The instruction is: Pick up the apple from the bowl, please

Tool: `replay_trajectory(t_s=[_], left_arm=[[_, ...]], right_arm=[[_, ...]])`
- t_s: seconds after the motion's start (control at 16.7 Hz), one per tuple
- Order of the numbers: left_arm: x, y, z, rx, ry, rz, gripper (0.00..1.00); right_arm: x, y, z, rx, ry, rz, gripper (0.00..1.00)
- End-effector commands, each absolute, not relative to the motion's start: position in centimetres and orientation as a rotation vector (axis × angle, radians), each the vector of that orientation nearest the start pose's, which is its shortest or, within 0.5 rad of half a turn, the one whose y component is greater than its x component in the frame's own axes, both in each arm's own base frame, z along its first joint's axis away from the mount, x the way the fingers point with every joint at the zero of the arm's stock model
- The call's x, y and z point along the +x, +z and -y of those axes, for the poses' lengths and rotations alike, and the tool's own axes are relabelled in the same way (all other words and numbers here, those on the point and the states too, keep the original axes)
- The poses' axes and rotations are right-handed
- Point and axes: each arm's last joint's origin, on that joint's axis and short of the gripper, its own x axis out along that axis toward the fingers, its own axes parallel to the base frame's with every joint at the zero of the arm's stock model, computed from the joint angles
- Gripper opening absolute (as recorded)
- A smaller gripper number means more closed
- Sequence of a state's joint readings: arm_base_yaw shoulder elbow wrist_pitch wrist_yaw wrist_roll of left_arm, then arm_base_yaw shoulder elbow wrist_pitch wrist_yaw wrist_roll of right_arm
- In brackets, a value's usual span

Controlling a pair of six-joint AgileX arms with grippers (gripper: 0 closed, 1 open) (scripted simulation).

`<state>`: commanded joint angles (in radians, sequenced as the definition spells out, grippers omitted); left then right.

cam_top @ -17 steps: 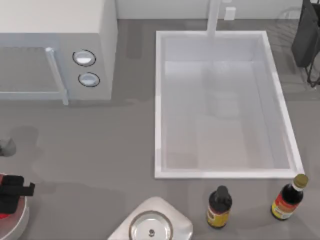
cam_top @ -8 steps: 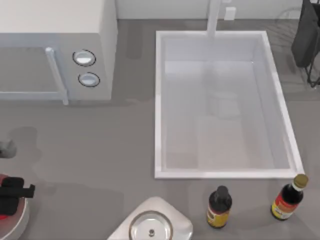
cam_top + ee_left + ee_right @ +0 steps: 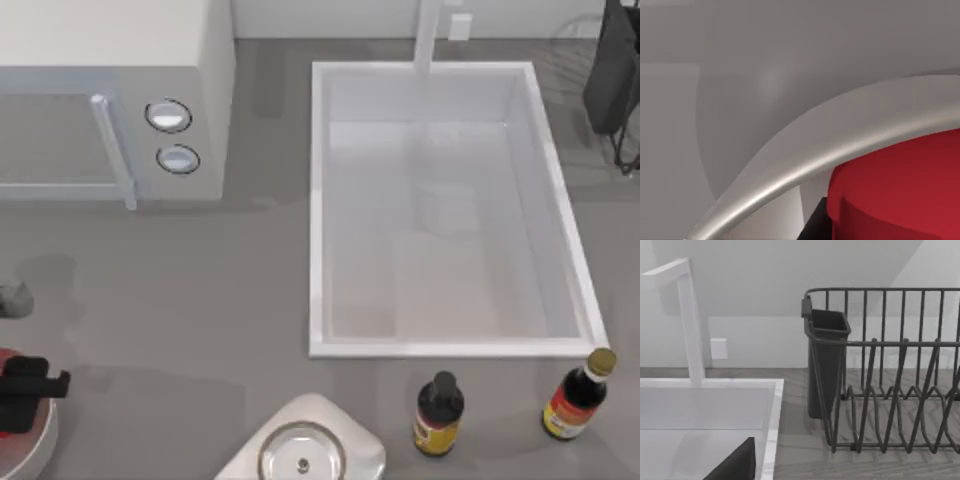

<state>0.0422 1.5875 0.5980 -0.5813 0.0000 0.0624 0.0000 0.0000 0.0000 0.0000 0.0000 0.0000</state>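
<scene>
Your left gripper (image 3: 25, 385) is down over the apple (image 3: 900, 185) in the bowl (image 3: 35, 445), but I cannot tell if it is squeezing yet, so make sure it grabs, then lift.

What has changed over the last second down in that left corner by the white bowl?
The left gripper has crept slightly lower in the top view, staying over the apple in the bowl. The apple has not been lifted. Both sauce bottles and the sink stayed put.
</scene>
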Motion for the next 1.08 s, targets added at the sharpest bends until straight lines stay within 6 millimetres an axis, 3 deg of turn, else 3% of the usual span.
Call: replay_trajectory(t_s=[0.06, 0.12, 0.36, 0.54, 0.78, 0.96, 1.08], left_arm=[[21.4, 9.3, -0.9, 0.016, -0.016, -1.571, 0.0], [20.8, 13.0, -1.0, 0.062, -0.04, -1.514, 0.0], [21.6, 14.3, -1.0, 0.062, -0.041, -1.525, 0.0], [23.3, 17.8, -1.1, 0.062, -0.043, -1.538, 0.0], [24.6, 25.8, -1.2, 0.062, -0.044, -1.551, 0.0], [23.7, 32.0, -1.1, 0.062, -0.043, -1.548, 0.0], [22.5, 35.0, -1.1, 0.062, -0.042, -1.536, 0.0]], right_arm=[[10.6, 16.0, 0.1, 0.0, 0.0, 0.0, 1.0], [10.6, 16.0, 0.1, 0.0, 0.0, 0.0, 1.0], [10.6, 16.0, 0.1, 0.0, 0.0, 0.0, 1.0], [10.6, 16.0, 0.1, 0.0, 0.0, 0.0, 1.0], [10.6, 16.0, 0.1, 0.0, 0.0, 0.0, 1.0], [10.6, 16.0, 0.1, 0.0, 0.0, 0.0, 1.0], [10.6, 16.0, 0.1, 0.0, 0.0, 0.0, 1.0]])
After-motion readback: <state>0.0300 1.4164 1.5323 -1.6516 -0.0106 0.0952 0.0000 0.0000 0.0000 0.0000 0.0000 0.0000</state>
